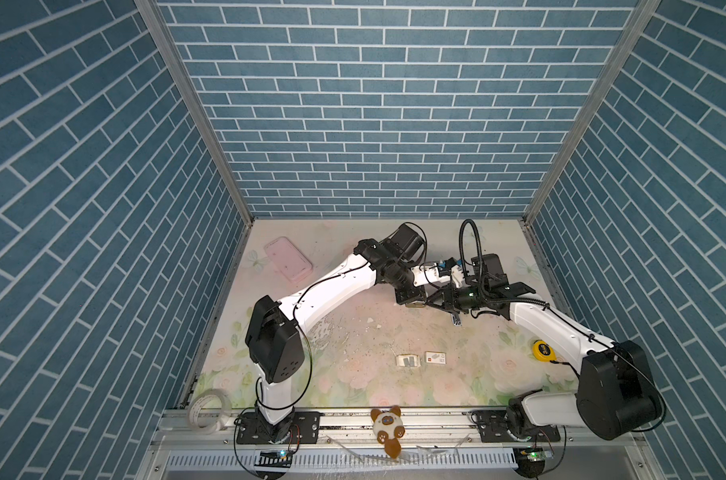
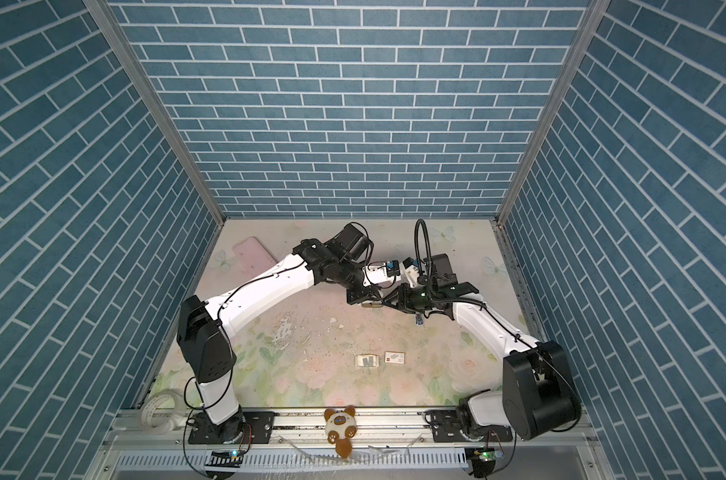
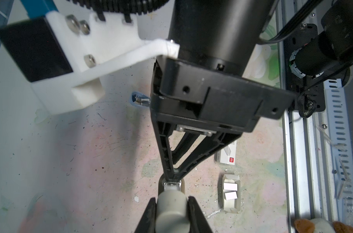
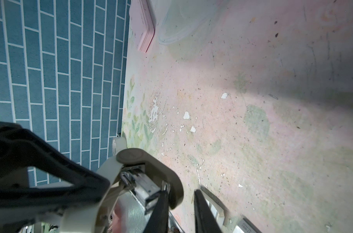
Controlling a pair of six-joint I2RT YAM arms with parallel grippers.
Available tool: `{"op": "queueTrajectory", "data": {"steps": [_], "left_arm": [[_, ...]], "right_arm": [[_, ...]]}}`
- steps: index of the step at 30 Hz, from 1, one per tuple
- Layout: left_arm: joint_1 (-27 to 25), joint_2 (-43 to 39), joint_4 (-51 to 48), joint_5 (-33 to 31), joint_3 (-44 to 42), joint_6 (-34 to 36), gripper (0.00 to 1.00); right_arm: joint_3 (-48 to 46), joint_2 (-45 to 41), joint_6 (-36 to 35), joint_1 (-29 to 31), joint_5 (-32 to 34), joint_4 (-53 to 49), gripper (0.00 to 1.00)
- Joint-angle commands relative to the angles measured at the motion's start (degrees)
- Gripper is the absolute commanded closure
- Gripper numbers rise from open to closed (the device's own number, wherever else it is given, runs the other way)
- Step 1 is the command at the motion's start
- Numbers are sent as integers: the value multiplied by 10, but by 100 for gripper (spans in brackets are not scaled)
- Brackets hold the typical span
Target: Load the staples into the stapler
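Left gripper [image 3: 171,199], closest to the left wrist lens, was clamped tight on the beige stapler [image 3: 171,215] body and held it right of centre in both top views, over the floral table [image 1: 353,332]. Stapler was hinged open, metal magazine [image 4: 146,189] exposed. Right gripper [image 4: 180,189] met it from the frame's right; its fingers [image 4: 203,211] stood a narrow gap apart, one tip against the magazine's end. Could not tell whether anything was pinched there. Staples [image 1: 407,360]: grey strips lying in the white card tray [image 1: 398,360], lower middle of the table in both top views, well apart from both grippers. White sleeve [image 1: 435,358] with red mark sat just beside the tray, on its right.
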Motion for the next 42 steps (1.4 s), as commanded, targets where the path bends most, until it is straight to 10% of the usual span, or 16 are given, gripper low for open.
{"op": "queueTrajectory", "data": {"steps": [1, 32, 42], "left_arm": [[7, -17, -2, 28, 23, -19, 97], [10, 4, 19, 40, 66, -69, 98], [53, -12, -12, 121, 27, -49, 98]], "right_arm": [[-18, 1, 19, 5, -5, 42, 77], [-77, 20, 108, 27, -15, 215, 75], [-138, -71, 29, 0, 26, 168, 55]]}}
